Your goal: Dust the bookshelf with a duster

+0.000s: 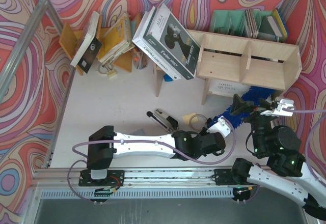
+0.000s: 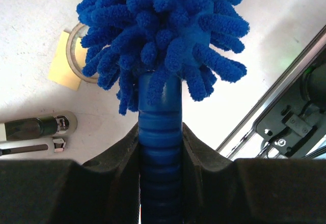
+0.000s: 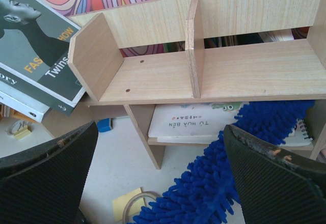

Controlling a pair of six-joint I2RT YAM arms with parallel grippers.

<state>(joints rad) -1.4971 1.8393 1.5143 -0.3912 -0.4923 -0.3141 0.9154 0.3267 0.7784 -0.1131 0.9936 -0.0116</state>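
Progress looks early to me: my left gripper (image 2: 160,132) is clamped tight on the ribbed dark-blue handle of the duster (image 1: 235,118), so the pick-up is done and the tool is in working position. Its fluffy blue head reaches away from my wrist, under the upper board of the bookshelf (image 3: 244,76) and into the lower level. There it lies across the right part of a white booklet (image 3: 188,124); whether the fibres press on the wood itself I cannot tell. My right gripper (image 3: 160,168) hangs just in front of the shelf with its fingers spread wide and nothing between them. The two upper compartments, the divider between them and the side panels show bare pale wood with the duster nowhere on them. I judge those surfaces are left to sweep, along with the left part of the lower level. Nothing in view proves that any surface is finished.
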